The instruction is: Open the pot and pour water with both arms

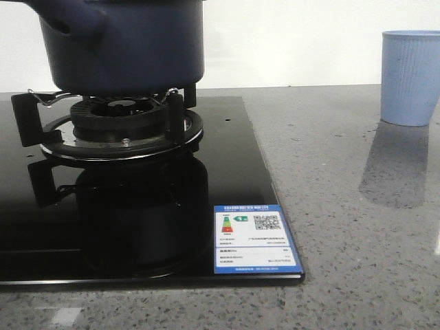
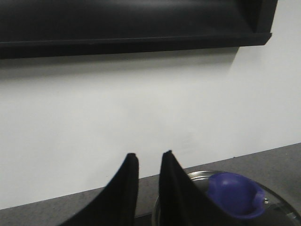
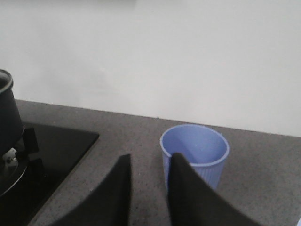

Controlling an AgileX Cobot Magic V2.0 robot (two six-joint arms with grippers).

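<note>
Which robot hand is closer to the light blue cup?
The right one. The right hand hangs just in front of the cup, its fingers apart and empty. The left hand is over by the pot, beside its lid knob.

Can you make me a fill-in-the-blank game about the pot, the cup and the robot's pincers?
1. The pot sits on the ____.
2. The colour of the cup is light ____.
3. The left pincer hangs beside the lid's purple ____.
4. The right pincer holds ____.

Missing words: stove; blue; knob; nothing
</note>
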